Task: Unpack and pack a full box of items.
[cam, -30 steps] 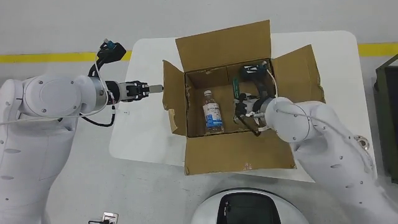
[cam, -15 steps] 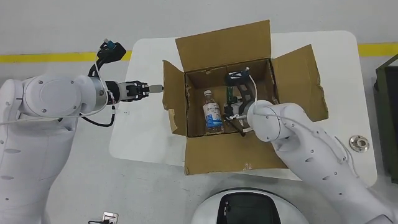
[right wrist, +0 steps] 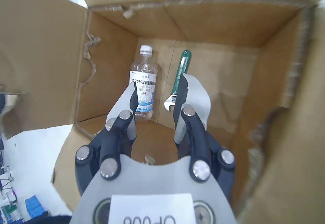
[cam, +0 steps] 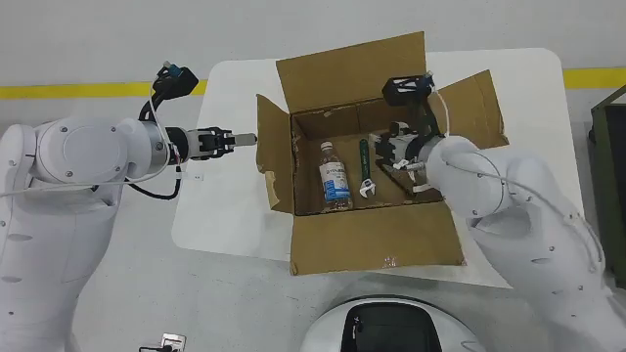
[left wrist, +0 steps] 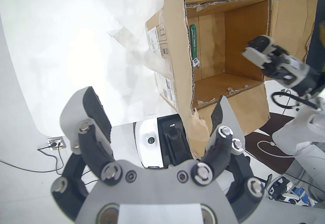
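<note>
An open cardboard box (cam: pixel 352 68) stands on the white table (cam: pixel 230 220). On its floor lie a clear bottle (cam: pixel 334 178) with a white and blue label and, beside it, a green-handled wrench (cam: pixel 365 168). My right gripper (cam: pixel 391 152) hangs over the box's right half, open and empty. From its own wrist, that gripper (right wrist: pixel 160 82) looks down on the bottle (right wrist: pixel 143 77) and the wrench (right wrist: pixel 181 64). My left gripper (cam: pixel 245 140) is outside the box by its left flap, open with nothing in it (left wrist: pixel 155 98). The wrench (left wrist: pixel 194 42) shows over the torn edge.
The box's four flaps stand open; the left one (left wrist: pixel 177 57) is torn and sits close to my left fingers. A yellow floor line (cam: pixel 98 89) runs behind the table. A dark green bin (cam: pixel 611 186) stands at the far right.
My right gripper went left toward the bottle, then drew back to the right and upward. The wrench now lies free on the box floor. The left arm has not moved.
</note>
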Controlling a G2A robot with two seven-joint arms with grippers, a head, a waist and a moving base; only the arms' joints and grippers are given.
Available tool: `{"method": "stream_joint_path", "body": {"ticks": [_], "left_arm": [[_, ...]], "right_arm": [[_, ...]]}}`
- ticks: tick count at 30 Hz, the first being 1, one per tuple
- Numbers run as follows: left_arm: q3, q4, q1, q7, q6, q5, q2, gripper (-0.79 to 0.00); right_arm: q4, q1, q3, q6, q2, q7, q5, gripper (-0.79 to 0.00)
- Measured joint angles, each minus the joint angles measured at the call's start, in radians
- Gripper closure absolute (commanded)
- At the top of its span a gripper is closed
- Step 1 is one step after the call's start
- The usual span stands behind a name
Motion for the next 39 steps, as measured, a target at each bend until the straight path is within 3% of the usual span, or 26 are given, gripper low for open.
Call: {"method": "stream_joint_path", "body": {"ticks": [7,12,18,20,23,26,32,39], "left_arm": [[0.0,0.0,0.0,0.0,0.0,0.0,0.0,-0.785],[0.0,0.0,0.0,0.0,0.0,0.0,0.0,-0.785],[0.0,0.0,0.0,0.0,0.0,0.0,0.0,-0.785],[0.0,0.0,0.0,0.0,0.0,0.0,0.0,-0.785],[0.0,0.0,0.0,0.0,0.0,0.0,0.0,-0.785],[0.0,0.0,0.0,0.0,0.0,0.0,0.0,-0.785],[0.0,0.0,0.0,0.0,0.0,0.0,0.0,-0.785],[0.0,0.0,0.0,0.0,0.0,0.0,0.0,-0.785]], "right_arm": [[-0.202,-0.047,0.397,-0.193,0.056,0.248,-0.07,-0.416],[-0.201,-0.152,0.616,-0.347,0.095,0.259,-0.137,-0.573],[-0.204,-0.32,0.763,-0.424,0.132,0.259,-0.139,-0.566],[-0.191,-0.376,0.78,-0.431,0.142,0.259,-0.109,-0.542],[-0.166,-0.474,0.788,-0.436,0.162,0.259,-0.102,-0.431],[-0.147,-0.538,0.781,-0.426,0.179,0.259,-0.069,-0.453],[-0.137,-0.627,0.747,-0.414,0.222,0.259,-0.08,-0.388],[-0.093,-0.646,0.721,-0.374,0.261,0.259,-0.076,-0.354]]}}
